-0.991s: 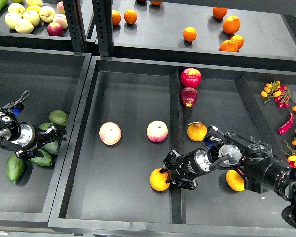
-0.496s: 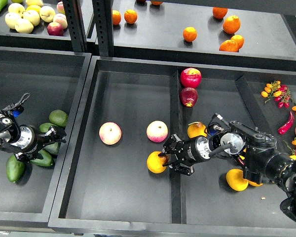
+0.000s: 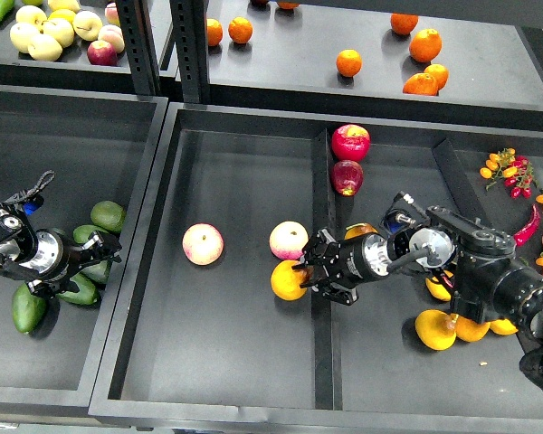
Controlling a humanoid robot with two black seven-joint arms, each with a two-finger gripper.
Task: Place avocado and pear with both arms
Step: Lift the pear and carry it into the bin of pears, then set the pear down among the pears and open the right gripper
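Note:
The pear (image 3: 286, 280), orange-yellow, is gripped at its right side by my right gripper (image 3: 308, 274), just left of the divider (image 3: 322, 353) in the middle tray and right below a pink-yellow apple (image 3: 289, 240). Its neck and stem are hidden by the fingers. My left gripper (image 3: 107, 250) sits low in the left tray among several green avocados. A long pointed avocado (image 3: 28, 307) lies to its lower left. Stubbier ones lie at the fingers (image 3: 92, 270), below them (image 3: 77, 292) and above (image 3: 108, 215). The left fingers are open and hold none.
A second pink-yellow apple (image 3: 203, 243) lies left of the first. Two red apples (image 3: 349, 143) lie by the divider's far end. Orange-yellow fruits (image 3: 434, 329) lie under my right arm. Chilli and cherry tomatoes (image 3: 525, 226) are far right. The back shelf (image 3: 290, 54) holds oranges and apples.
My right gripper has carried the pear away from the tray's front edge, up beside the pink-yellow apple. The left gripper has hardly moved.

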